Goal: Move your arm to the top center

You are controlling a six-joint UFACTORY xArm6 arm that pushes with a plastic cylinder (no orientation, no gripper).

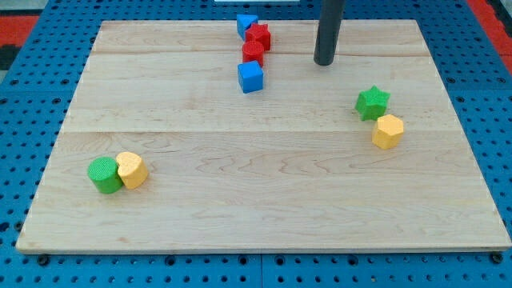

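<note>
My tip (324, 62) is near the view's top, a little right of centre, on the wooden board (264, 200). To its left stands a column of blocks: a blue block (246, 25) at the top edge, a red star (259, 35) touching it, a red block (253, 53) below, and a blue cube (250, 78) lowest. The tip is apart from all of them, about a block's width or more to the right of the red ones.
A green star (372, 102) and a yellow hexagonal block (387, 131) sit at the view's right. A green round block (104, 175) and a yellow block (131, 170) touch each other at the lower left. Blue pegboard surrounds the board.
</note>
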